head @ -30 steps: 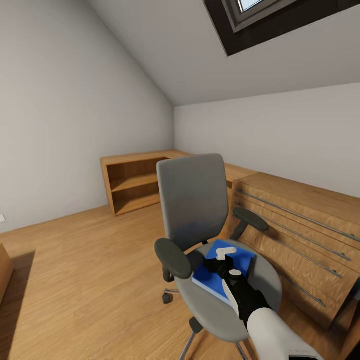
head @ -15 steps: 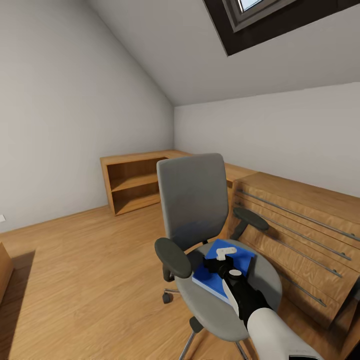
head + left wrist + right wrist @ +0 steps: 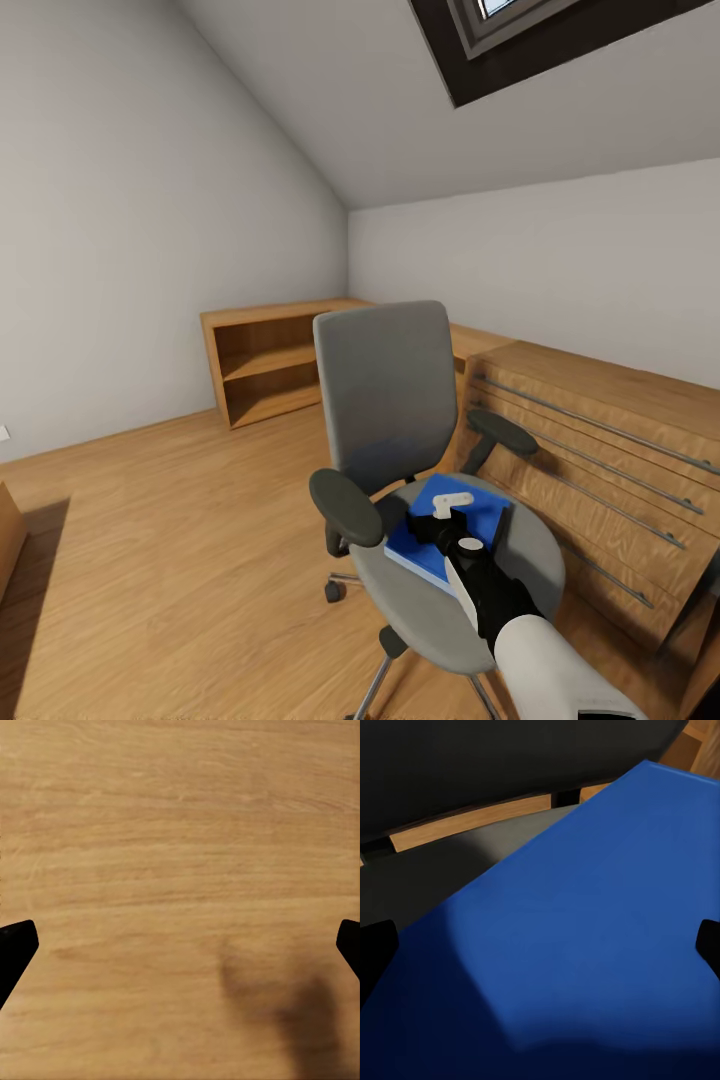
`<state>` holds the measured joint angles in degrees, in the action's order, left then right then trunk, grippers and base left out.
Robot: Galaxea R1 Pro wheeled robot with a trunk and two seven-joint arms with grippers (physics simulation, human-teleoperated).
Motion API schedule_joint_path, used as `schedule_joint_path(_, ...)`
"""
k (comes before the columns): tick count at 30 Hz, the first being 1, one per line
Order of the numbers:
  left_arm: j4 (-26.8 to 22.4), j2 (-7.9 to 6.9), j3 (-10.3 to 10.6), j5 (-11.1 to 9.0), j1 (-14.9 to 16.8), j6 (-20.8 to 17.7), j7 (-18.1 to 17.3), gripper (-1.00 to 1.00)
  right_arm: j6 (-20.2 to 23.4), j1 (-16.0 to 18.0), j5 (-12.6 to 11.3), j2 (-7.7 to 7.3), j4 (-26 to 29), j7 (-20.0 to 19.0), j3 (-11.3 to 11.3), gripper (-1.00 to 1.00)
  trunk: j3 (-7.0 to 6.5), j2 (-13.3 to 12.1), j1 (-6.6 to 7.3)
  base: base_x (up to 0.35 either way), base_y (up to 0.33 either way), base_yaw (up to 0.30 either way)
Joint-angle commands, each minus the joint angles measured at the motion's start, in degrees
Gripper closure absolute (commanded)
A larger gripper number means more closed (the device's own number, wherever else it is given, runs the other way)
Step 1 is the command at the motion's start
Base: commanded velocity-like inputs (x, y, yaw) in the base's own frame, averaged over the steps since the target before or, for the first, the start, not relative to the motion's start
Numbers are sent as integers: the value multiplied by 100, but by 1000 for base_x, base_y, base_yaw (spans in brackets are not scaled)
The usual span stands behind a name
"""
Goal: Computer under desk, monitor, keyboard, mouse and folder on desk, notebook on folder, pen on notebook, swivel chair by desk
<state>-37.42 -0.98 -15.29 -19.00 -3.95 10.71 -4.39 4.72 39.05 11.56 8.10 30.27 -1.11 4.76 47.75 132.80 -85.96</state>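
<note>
The grey swivel chair (image 3: 385, 390) stands on the wooden floor, its back towards the far wall. The blue folder (image 3: 418, 543) lies flat on its seat. My right gripper (image 3: 447, 512) hovers just over the folder, jaws spread wide. In the right wrist view the folder (image 3: 585, 945) lies close beneath the right gripper (image 3: 540, 952), with the seat and chair back beyond it. My left gripper (image 3: 180, 945) is open, with only bare floor between its fingertips. The desk, computer, monitor, keyboard, mouse, notebook and pen are out of view.
A light wooden drawer chest (image 3: 600, 450) stands close to the chair's right side. A low open wooden shelf unit (image 3: 265, 365) runs along the back corner. Wooden floor (image 3: 150, 560) stretches to the left. A skylight sits in the sloped ceiling.
The head view has shifted slightly, so the camera moved. My right gripper stays over the folder on the seat.
</note>
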Motion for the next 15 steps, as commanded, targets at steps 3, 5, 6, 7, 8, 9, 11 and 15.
schedule_joint_path(3, -2, -4, -9, -60, 0, 1, -45, -100, 29, -2, 55, 7, -38, -12, 47, -100, 6, 1, 0, 0, 0, 0)
schedule_joint_path(5, -2, -6, -9, -60, 0, 1, -44, -100, 27, -2, 56, 7, -38, -12, 48, -100, 6, 1, 0, 0, 0, 0)
schedule_joint_path(6, -2, -6, -9, -60, 0, 1, -44, -100, 26, -2, 56, 7, -38, -12, 47, -100, 6, 1, 0, 0, 0, 0)
schedule_joint_path(7, -2, -6, -9, -60, 0, 1, -46, -100, 25, -2, 56, 7, -38, -12, 46, -100, 6, 1, 0, 0, 0, 0)
schedule_joint_path(8, -2, -6, -9, -60, 0, 1, -46, -100, 24, -2, 56, 7, -38, -12, 45, -100, 6, 1, 0, 0, 0, 0)
schedule_joint_path(9, -2, -7, -9, -60, 0, 1, -45, -100, 23, -2, 56, 7, -38, -12, 45, -100, 6, 1, 0, 0, 0, 0)
schedule_joint_path(11, -2, -7, -9, -60, 0, 1, -49, -100, 22, -2, 57, 7, -38, -12, 44, -100, 6, 1, 0, 0, 0, 0)
schedule_joint_path(15, 1, -7, -16, -60, 0, 1, -51, -100, 21, -2, 57, 7, -38, -12, 43, -100, 6, 1, 0, 0, 0, 0)
